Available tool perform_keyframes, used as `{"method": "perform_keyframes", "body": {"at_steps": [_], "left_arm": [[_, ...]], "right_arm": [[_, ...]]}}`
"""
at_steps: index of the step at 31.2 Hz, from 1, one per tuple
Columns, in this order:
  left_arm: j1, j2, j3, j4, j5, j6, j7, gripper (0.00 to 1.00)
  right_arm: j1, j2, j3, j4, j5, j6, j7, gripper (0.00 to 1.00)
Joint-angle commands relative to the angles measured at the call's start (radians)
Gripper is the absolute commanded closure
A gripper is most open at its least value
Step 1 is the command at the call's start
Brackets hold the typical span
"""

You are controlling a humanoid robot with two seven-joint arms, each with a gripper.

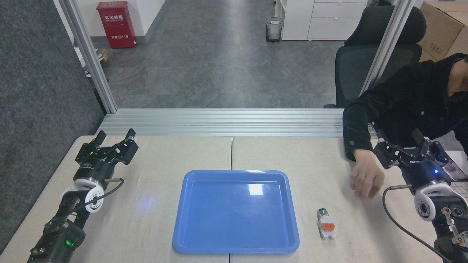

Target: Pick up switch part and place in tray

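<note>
Table [157, 204] is showing a pale beige top, made of two slabs meeting at a dark seam running down the middle. Blue tray [236, 212] is lying flat on it, centred, straddling the seam, glossy and reflecting a light patch. Switch part [325, 223] is lying on its side on the right slab, just right of the tray, apart from its rim, green cap pointing away from the robot, orange piece toward the near end. A person's hand [365, 179] is hovering or resting over the right slab, beyond the switch part; contact unclear.
</note>
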Motion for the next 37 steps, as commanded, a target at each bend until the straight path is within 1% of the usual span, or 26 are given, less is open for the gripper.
{"method": "perform_keyframes", "body": {"at_steps": [1, 37], "left_arm": [[0.000, 0.000, 0.000, 0.000, 0.000, 0.001, 0.001, 0.00], [0.000, 0.000, 0.000, 0.000, 0.000, 0.001, 0.001, 0.00]], "right_arm": [[-0.010, 0.005, 0.001, -0.001, 0.000, 0.000, 0.001, 0.02], [-0.004, 0.017, 0.000, 0.000, 0.000, 0.003, -0.001, 0.02]]}}
